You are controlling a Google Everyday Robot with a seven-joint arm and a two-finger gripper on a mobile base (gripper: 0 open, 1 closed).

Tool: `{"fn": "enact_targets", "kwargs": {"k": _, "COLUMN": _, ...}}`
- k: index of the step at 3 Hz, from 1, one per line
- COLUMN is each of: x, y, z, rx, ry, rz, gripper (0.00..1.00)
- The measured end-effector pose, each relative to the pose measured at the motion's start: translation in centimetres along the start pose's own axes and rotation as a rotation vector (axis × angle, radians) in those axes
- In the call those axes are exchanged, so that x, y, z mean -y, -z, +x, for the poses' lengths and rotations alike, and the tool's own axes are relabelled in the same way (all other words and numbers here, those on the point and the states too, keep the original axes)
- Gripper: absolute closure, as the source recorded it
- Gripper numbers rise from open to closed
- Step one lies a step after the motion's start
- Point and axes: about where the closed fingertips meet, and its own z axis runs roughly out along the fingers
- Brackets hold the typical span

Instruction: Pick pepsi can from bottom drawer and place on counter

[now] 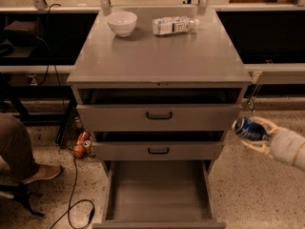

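Note:
My gripper (255,132) is to the right of the cabinet, level with the gap between the top and middle drawers. It is shut on the blue pepsi can (246,128), which lies tilted on its side with a silver end facing left. The bottom drawer (158,194) is pulled out and its grey floor is bare. The counter (159,54) is the flat grey top of the cabinet, above and left of the can.
A white bowl (121,23) and a clear water bottle (174,25) lying on its side sit at the back of the counter. Two upper drawers with black handles stand slightly open. Orange cans (81,144) and cables lie on the floor left. A person's leg (19,151) is at far left.

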Motion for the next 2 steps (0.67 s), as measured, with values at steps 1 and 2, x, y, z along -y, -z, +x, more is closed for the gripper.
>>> {"fn": "enact_targets", "kwargs": {"k": 1, "x": 4.4, "y": 3.2, "z": -3.7, "rx": 0.035, "ry": 0.066, "rz": 0.076, "gripper": 1.00}}
{"fn": "enact_targets", "kwargs": {"k": 2, "x": 8.9, "y": 4.6, "z": -8.1, "rx": 0.095, "ry": 0.183, "rz": 0.100, "gripper": 1.00}}
